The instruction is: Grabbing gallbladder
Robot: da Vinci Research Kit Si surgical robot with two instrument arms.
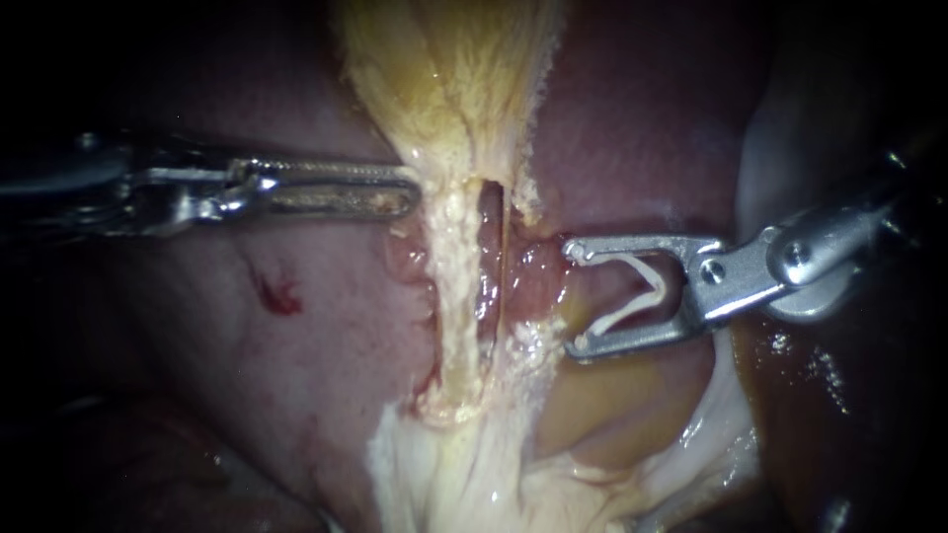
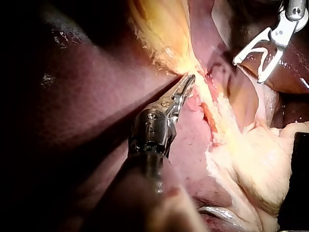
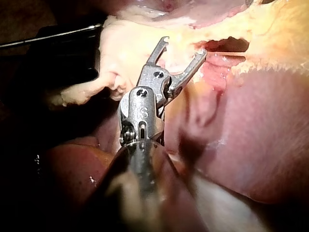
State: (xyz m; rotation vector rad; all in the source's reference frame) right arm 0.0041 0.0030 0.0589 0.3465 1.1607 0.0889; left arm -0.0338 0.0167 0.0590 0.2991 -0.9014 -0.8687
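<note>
Inside right instrument, a curved white clip

Yellow, frayed gallbladder at the endoscope view's top centre, tapered downward.

A surgical bench is indicated: bare liver and pale fatty tissue are lit closely amid darkness between the left instrument and the right instrument, within whose jaws a white clip is carried.
</note>
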